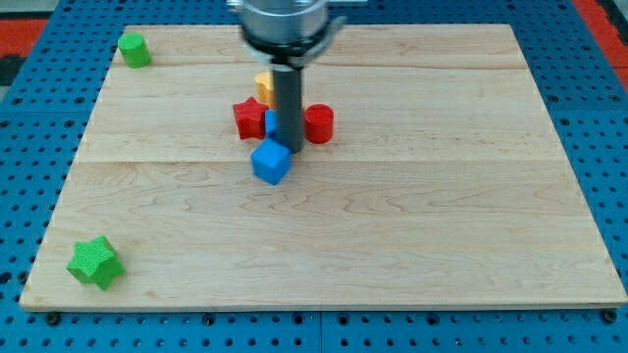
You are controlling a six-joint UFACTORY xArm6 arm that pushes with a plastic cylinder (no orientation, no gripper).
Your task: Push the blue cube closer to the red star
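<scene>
The blue cube [272, 162] sits near the middle of the wooden board, just below the cluster of blocks. The red star [249, 119] lies up and to the left of it, a short gap away. My tip [291, 150] is at the cube's upper right edge, touching or nearly touching it. The rod rises from there and hides part of the cluster behind it. A second blue block [270, 124] shows as a sliver between the red star and the rod.
A red cylinder [319, 124] stands right of the rod. A yellow block [264, 84] sits behind the red star, partly hidden. A green cylinder [134, 49] is at the top left corner, a green star [95, 262] at the bottom left.
</scene>
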